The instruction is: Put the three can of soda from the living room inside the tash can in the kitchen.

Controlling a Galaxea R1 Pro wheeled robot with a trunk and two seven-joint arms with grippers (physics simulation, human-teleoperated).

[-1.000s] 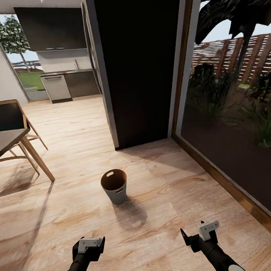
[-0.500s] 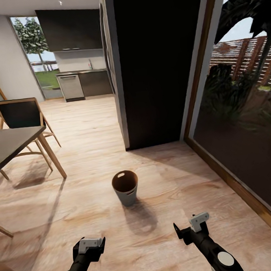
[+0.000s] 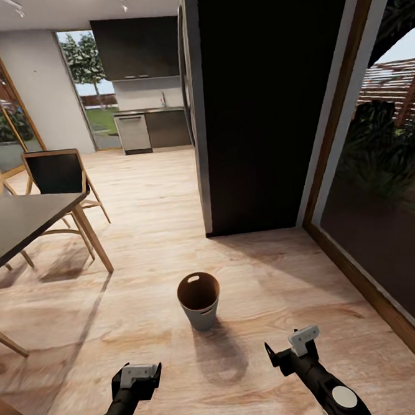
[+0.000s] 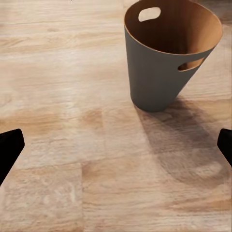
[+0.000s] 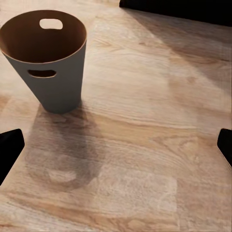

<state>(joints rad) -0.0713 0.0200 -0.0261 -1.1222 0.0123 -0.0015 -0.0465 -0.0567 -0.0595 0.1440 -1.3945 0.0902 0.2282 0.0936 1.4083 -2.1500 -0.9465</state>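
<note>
A pale wood-plank floor (image 3: 145,212) runs from the foreground back to the kitchen (image 3: 144,112), where dark flat-front cabinets (image 3: 135,48) hang over a counter and a brushed-metal dishwasher front (image 3: 133,133) stands below; a tall dark partition wall (image 3: 255,104) rises in the middle of the head view, with a large wood-framed glass wall (image 3: 381,187) onto a garden at the right; at the left stands a dark-topped table with light wooden legs (image 3: 21,222), and behind it a black-backed wooden chair (image 3: 58,172).

The small round tapered bin, grey outside and brown inside (image 3: 199,300), stands upright on the floor ahead of the robot, between the two arms and nearer the middle; its brown inside looks empty, and oval handle slots sit near the rim; it casts a soft shadow toward the robot.

The left gripper (image 3: 138,376) hangs low over the bare planks, its black fingertips (image 4: 9,147) spread wide apart at the edges of the left wrist view, nothing between them; the right gripper (image 3: 293,350) hangs likewise over the floor, fingertips (image 5: 9,145) parted wide and holding nothing; both are near the bin but apart from it.
</note>
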